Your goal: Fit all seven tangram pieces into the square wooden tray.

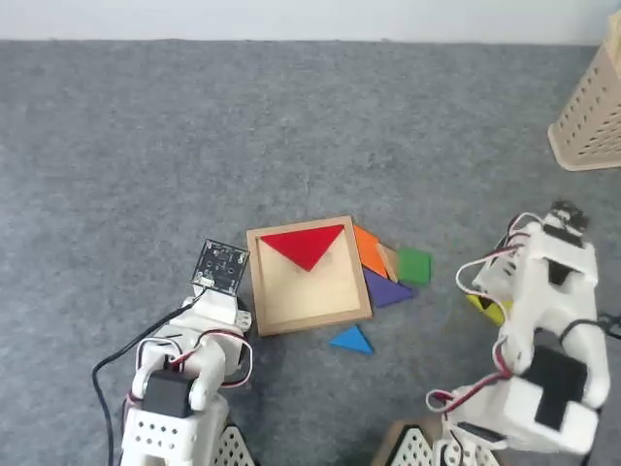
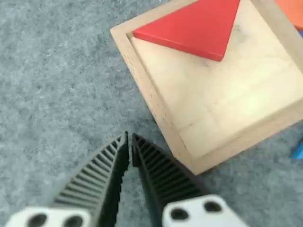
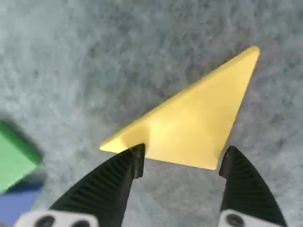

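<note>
Right tool (image 3: 183,158), spread wide, straddles the yellow triangle (image 3: 194,125) lying right of the centre-frame square wooden tray (image 1: 361,272), seemingly not gripping yet. Next: pinch, lift, carry beside the tray's red triangle (image 1: 305,245). Left tool (image 2: 129,142) sits pinched together, empty.

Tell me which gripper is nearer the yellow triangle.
Right. The right gripper is open over the yellow triangle; the left gripper sits shut beside the tray, across it from the triangle.

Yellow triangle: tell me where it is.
In the high view the yellow triangle lies on the carpet right of the green square, at the open right tool.
</note>
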